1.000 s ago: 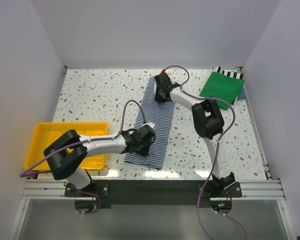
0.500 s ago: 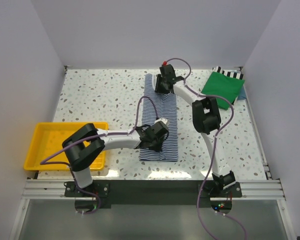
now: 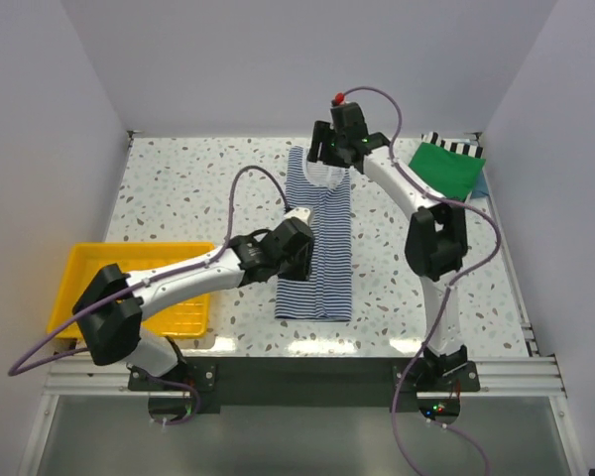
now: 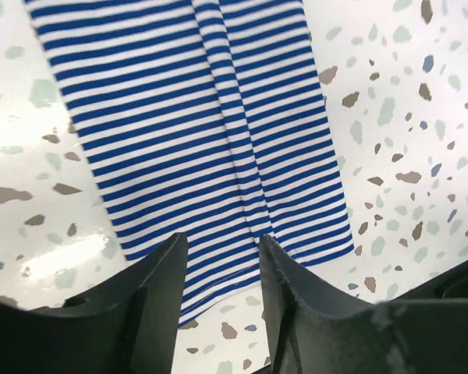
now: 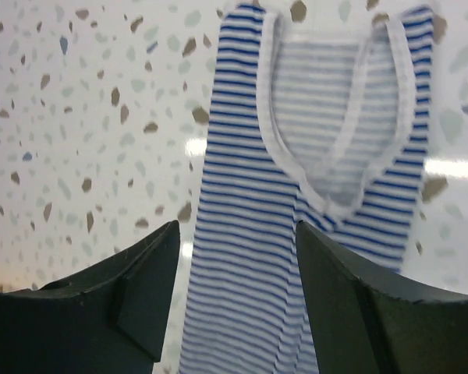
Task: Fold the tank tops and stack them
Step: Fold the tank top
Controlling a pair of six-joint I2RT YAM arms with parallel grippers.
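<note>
The navy-and-white striped tank top (image 3: 329, 260) lies flat as a long narrow strip down the middle of the table, neck trim at the far end. My left gripper (image 3: 296, 250) hovers over its left edge near the hem (image 4: 179, 117), jaws open with nothing between them (image 4: 222, 243). Above the neck end (image 5: 242, 156), my right gripper (image 3: 334, 151) also stands open and empty (image 5: 238, 227). The bright green tank top (image 3: 441, 169) sits folded at the back right corner.
A yellow plastic tray (image 3: 87, 266) stands at the left near edge, under the left arm. A black-and-white striped cloth (image 3: 454, 146) and a blue cloth (image 3: 481, 186) peek out beneath the green top. White walls close in the table.
Both grippers have opened and let go of the striped top, which now lies straighter and further right. The right gripper has lifted off the neck end; the left one has lifted off the cloth.
</note>
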